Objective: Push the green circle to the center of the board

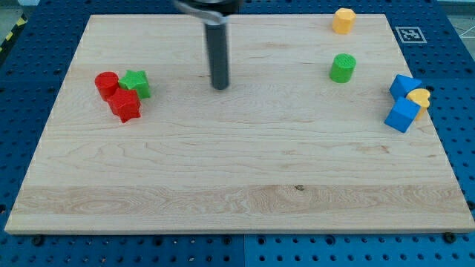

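While the green cylindrical circle block (343, 67) stands upright on the far right part of the pale wooden board (237, 185), nothing touches it and bare wood surrounds it on every side. It sits well right of the board's middle and nearer the far edge than the near one. Farther back and almost straight behind it, close to the far edge, is a yellow hexagonal block (343, 21), apart from the green circle.

To the right of the green circle and a little nearer, by the right edge, three blocks huddle together: a blue block (405, 86) of angular shape, a yellow heart-like block (421, 99) just beside it, and a blue cube (401, 115) on the near side, touching or almost touching the yellow one.

My tip (220, 87) is the lower end of a straight dark rod; it has no jaws to open or close and holds nothing. It rests on the board well left of the green circle, slightly left of the middle and toward the far side, clear of every block.

Further left, near the left edge, lies another tight cluster: a red cylinder (107, 84), a green star-shaped block (136, 83) just right of it, and a red star-like block (125, 105) on the near side, pressed against both.
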{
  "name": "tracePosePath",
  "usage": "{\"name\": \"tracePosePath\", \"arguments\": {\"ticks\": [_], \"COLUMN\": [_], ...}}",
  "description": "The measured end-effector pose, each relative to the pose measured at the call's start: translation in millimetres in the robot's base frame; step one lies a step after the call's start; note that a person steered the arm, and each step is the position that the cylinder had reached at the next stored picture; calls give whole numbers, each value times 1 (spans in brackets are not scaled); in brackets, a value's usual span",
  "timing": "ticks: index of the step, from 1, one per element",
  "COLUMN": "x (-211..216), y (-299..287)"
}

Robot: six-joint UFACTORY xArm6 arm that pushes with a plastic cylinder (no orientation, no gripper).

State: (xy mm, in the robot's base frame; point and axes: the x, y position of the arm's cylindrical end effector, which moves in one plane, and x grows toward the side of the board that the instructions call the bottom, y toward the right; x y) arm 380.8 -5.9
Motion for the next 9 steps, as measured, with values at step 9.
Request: {"name": "tracePosePath", "arguments": {"ticks": [9], "x": [-46], "y": [162]}}
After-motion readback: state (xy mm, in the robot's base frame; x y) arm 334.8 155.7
